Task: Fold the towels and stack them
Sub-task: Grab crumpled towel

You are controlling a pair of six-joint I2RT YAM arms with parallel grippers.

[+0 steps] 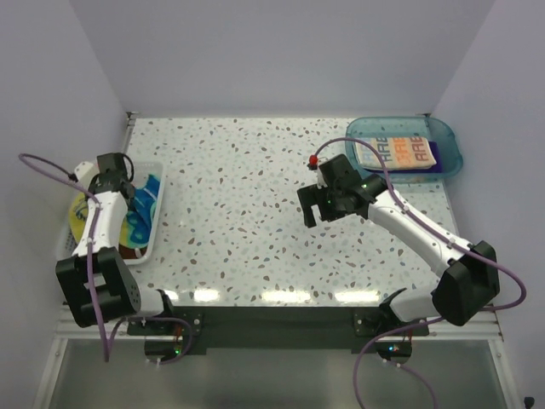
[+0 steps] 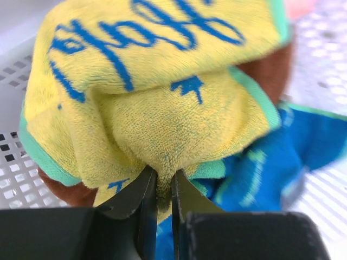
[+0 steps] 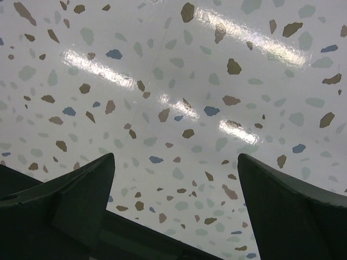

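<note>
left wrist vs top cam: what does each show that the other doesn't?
Left wrist only: left gripper pinching a fold of the yellow towel, and the towel's blue lettering. Top only: right gripper open above the table, and the RABBIT towel folded in the blue tray. Both: yellow towel in the white basket, left gripper at it.

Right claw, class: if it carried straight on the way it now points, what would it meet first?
The speckled tabletop. The wrist view of the right claw shows only table surface ahead between its open jaws, though how far off it lies is unclear.
</note>
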